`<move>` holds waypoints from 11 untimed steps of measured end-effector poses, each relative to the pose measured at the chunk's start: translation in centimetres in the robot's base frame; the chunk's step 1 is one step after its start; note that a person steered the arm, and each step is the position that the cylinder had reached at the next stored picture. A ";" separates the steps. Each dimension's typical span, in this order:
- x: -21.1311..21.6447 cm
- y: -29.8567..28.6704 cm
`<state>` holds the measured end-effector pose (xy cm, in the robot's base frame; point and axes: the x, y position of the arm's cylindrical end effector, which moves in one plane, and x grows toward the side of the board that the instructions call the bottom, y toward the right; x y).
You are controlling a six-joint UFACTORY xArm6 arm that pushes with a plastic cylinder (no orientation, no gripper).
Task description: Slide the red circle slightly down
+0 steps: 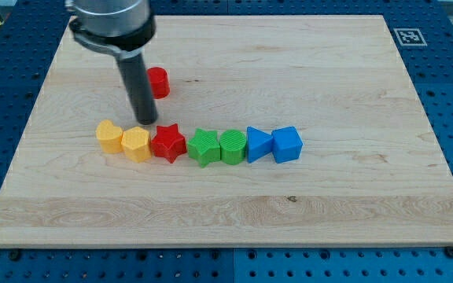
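Note:
The red circle (158,82) sits on the wooden board (289,71) in the upper left part of the view. It is partly hidden on its left by my dark rod. My tip (147,122) stands below and slightly left of the red circle. It is just above the gap between the yellow hexagon (136,144) and the red star (168,142).
A row of blocks runs across the middle: a yellow heart (110,136), the yellow hexagon, the red star, a green star (204,147), a green round block (233,146), a blue triangle (258,144) and a blue cube (286,144). A marker tag (408,36) sits at the top right corner.

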<state>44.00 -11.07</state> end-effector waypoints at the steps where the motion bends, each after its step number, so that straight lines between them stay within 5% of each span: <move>1: 0.0 2.9; 6: -9.9 4.4; 11: -7.3 -4.9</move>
